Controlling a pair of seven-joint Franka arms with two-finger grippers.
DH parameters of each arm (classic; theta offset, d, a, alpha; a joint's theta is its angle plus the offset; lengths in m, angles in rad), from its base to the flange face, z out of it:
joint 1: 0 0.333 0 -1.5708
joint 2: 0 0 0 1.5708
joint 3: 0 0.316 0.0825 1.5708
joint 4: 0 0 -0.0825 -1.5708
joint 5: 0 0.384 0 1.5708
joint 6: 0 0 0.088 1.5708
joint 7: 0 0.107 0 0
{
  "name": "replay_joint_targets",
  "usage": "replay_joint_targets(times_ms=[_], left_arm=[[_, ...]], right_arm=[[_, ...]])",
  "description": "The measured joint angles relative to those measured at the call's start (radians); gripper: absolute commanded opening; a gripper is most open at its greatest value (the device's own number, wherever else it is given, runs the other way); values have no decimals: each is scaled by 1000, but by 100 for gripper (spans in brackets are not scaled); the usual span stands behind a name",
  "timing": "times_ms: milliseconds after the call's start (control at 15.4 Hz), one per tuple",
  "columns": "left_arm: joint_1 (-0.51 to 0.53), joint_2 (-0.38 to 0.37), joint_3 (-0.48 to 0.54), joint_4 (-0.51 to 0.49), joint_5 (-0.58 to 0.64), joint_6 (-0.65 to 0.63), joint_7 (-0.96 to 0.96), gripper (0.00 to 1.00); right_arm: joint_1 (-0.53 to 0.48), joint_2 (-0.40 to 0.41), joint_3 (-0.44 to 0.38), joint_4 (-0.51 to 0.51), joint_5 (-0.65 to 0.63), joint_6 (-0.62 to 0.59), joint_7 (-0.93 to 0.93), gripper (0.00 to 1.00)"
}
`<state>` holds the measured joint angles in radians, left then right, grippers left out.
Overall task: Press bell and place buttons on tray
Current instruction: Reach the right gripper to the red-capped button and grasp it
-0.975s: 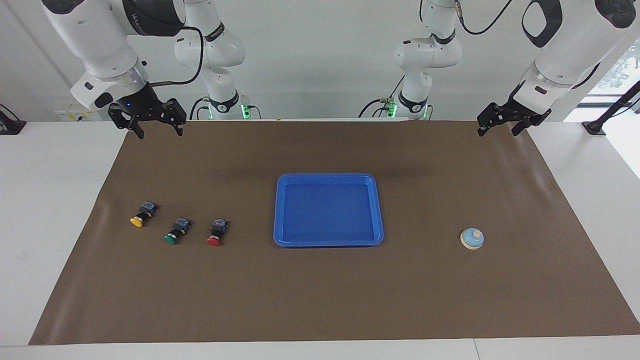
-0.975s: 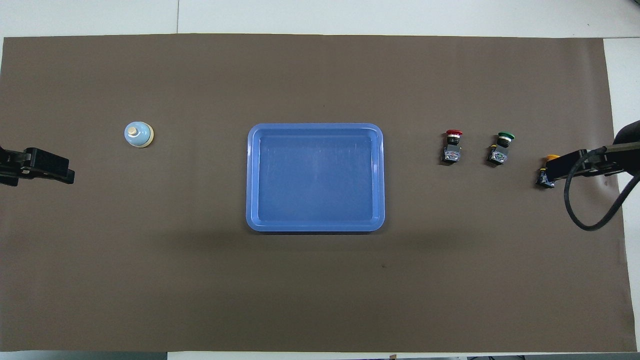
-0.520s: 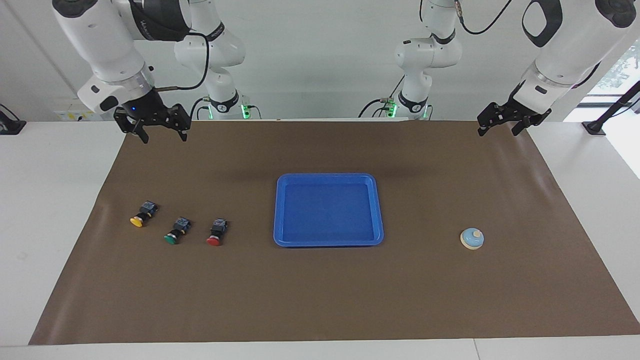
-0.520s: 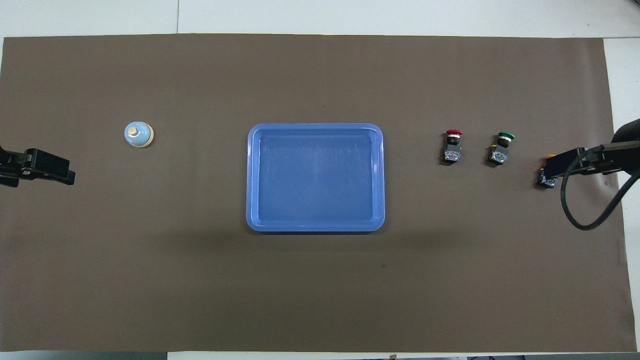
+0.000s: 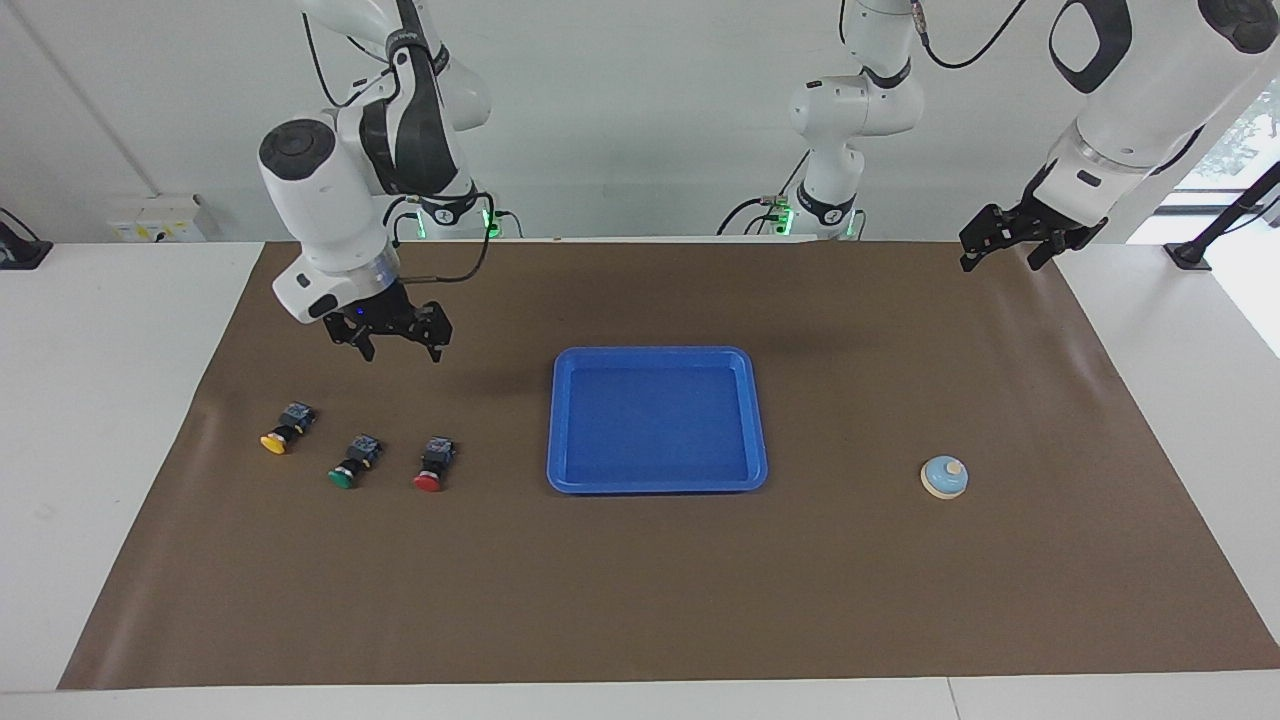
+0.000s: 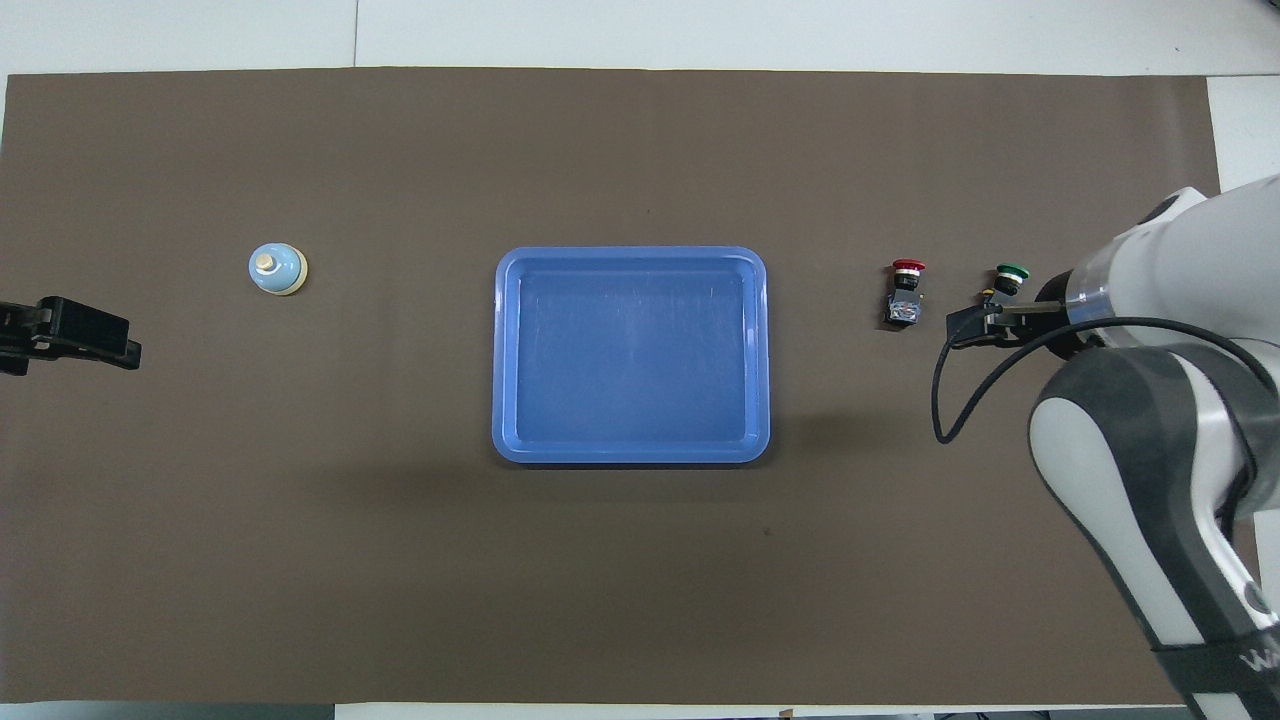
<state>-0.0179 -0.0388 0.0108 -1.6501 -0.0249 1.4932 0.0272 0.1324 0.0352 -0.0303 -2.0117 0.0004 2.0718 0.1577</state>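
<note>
While the right gripper [image 5: 398, 346] hangs with jaws apart above the mat near the 3 buttons [image 5: 352, 461], it should drop squarely over 1 body. Bell [image 5: 944, 477] and tray [image 5: 656, 484] sit untouched; left gripper [image 5: 1004, 250] waits, jaws apart.

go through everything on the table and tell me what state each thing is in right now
bell: upright on the mat, untouched.
yellow button: lying on the mat.
green button: lying on the mat.
red button: lying on the mat.
tray: flat, nothing in it.
right end effector: open, raised over the mat near the buttons.
left end effector: open, waiting at the mat's edge.
</note>
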Motion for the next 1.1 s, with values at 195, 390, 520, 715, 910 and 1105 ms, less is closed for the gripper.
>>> replay_joint_targets(times_ms=[195, 390, 520, 715, 910, 1105], left_arm=[[0, 0, 0, 0, 0, 0, 0, 100], [0, 0, 0, 0, 0, 0, 0, 100], [0, 0, 0, 0, 0, 0, 0, 100], [0, 0, 0, 0, 0, 0, 0, 100], [0, 0, 0, 0, 0, 0, 0, 100], [0, 0, 0, 0, 0, 0, 0, 100]], right_arm=[[0, 76, -1, -56, 0, 185, 1, 100], [-9, 129, -3, -101, 0, 309, 3, 100], [-10, 167, -4, -106, 0, 371, 3, 100], [-10, 226, -4, -103, 0, 436, 5, 100], [-8, 265, -4, -96, 0, 469, 5, 100], [-7, 271, -3, -89, 0, 470, 6, 91]])
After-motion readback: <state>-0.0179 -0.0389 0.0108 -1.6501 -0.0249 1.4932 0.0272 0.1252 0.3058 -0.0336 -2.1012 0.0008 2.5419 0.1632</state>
